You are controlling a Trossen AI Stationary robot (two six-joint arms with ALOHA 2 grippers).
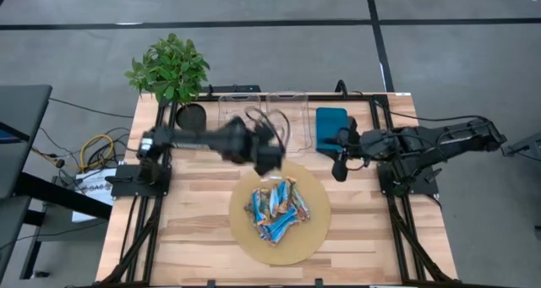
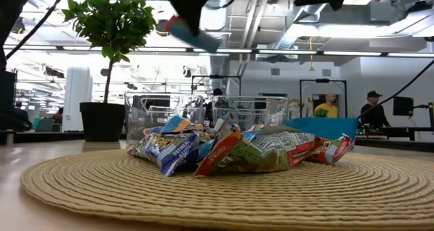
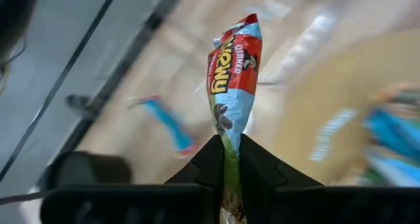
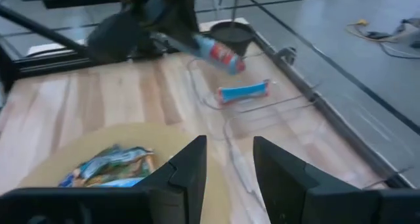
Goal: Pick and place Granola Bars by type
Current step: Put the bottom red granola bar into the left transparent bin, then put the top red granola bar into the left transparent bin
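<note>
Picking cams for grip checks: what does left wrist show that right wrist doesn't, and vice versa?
Left wrist only: the left gripper shut on a shiny blue-and-red wrapped granola bar, seen close between its fingers.

Right wrist only: the right gripper open and empty, the round woven mat with the bar pile, and the left arm from outside.

Both: the held bar, a blue bar lying in a clear plastic bin, and the wooden tabletop.

Lab: exposed ceiling ducts [image 2: 237, 14], workstations

Granola bars [image 1: 277, 210] heaped on mat [image 1: 245, 237] — bins [image 1: 262, 111] behind, tray [image 1: 330, 123] right.
</note>
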